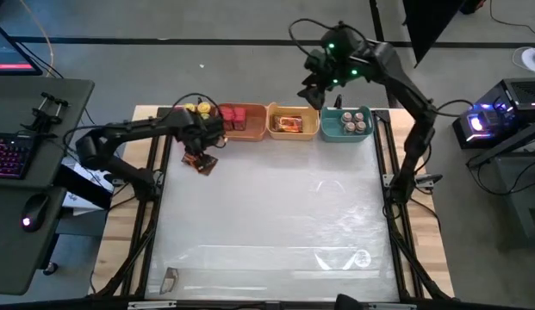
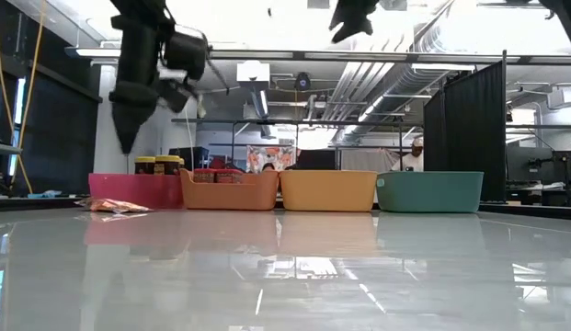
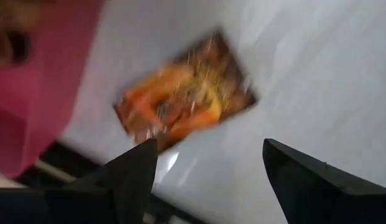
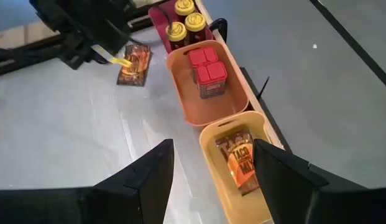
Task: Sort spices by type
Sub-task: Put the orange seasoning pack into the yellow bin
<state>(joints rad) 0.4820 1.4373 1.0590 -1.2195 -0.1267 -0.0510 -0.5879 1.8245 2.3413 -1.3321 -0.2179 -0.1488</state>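
While your left gripper (image 1: 201,148) hangs well above the table with its fingers spread and nothing between them, note one flat orange-brown foil packet (image 1: 201,163) lying directly beneath it, on the bare table (image 1: 276,215) just in front of the pink bin (image 2: 133,190). The spread jaws straddle the packet in the left wrist view, so you may read this either as a packet just let go or as one about to be gripped; the pictures do not settle which. It belongs, by type, with the other packets two bins to the right.

Far row, left to right:
- Pink bin: yellow-lidded jars (image 4: 185,22), standing upright together.
- Orange bin (image 4: 233,109): small red boxes (image 4: 207,71), packed side by side.
- Yellow bin (image 4: 208,162): foil packets (image 4: 239,163), lying flat (the label faces up).
- Teal bin (image 1: 345,136): grey-brown-lidded jars (image 1: 353,121), upright in a cluster.

Each bin holds one kind only, which is why the stray packet reads as the last unsorted item; I see no other spice loose on the table.

Your right gripper (image 1: 316,86) moves high over the far edge, above the yellow and teal bins, fingers apart and holding nothing, well clear of the left arm's work.

To finish, you would likely need a low, flat pinch on the packet's edge, since thin foil on a glossy table may slide rather than lift.
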